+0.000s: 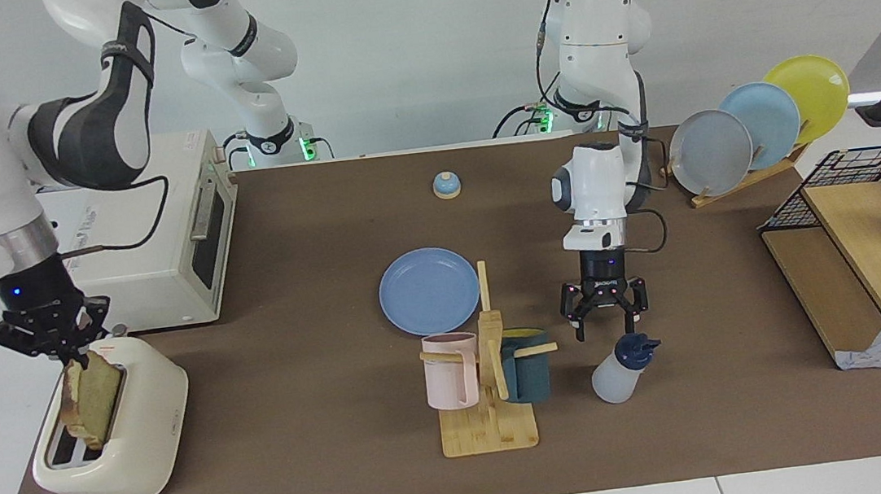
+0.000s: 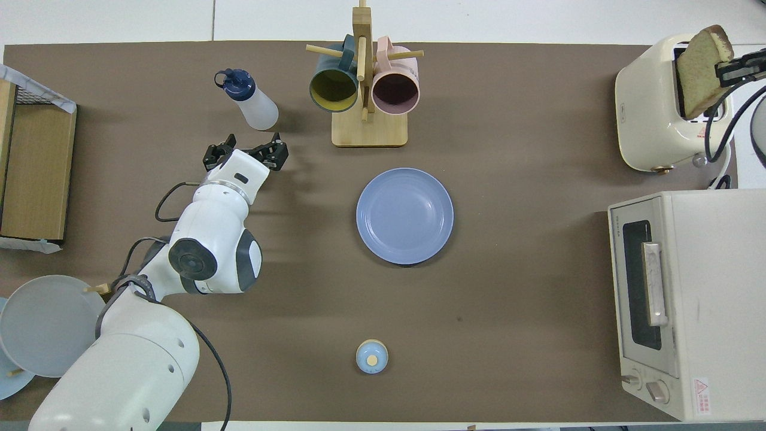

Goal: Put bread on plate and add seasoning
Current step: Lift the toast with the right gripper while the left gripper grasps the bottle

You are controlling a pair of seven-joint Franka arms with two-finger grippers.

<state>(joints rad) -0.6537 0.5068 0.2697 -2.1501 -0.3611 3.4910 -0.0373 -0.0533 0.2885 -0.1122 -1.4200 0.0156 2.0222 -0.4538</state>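
The right gripper [image 1: 69,357] is over the toaster [image 1: 130,443], which stands at the corner of the table at the right arm's end, by the edge farthest from the robots. Its fingertips are pinched together on the top edge of the bread [image 1: 91,401], a tan slice with a brown crust that stands upright and slightly tilted, its lower part still down in the toaster's slot. The plate [image 1: 429,290] lies flat and bare near the middle of the table, just on the robots' side of the mug rack [image 1: 490,405], which carries a pink mug [image 1: 449,370] and a dark teal mug [image 1: 524,365]. The left gripper [image 1: 606,319] hangs low with its fingers spread wide and nothing between them, just above and beside the seasoning bottle [image 1: 621,367]; it does not touch it. That bottle, whitish with a navy cap, stands beside the mug rack, toward the left arm's end and near the table's edge farthest from the robots. A small bell [image 1: 446,186] sits near the edge closest to the robots, and a toaster oven [image 1: 161,235] stands by the right arm's base.
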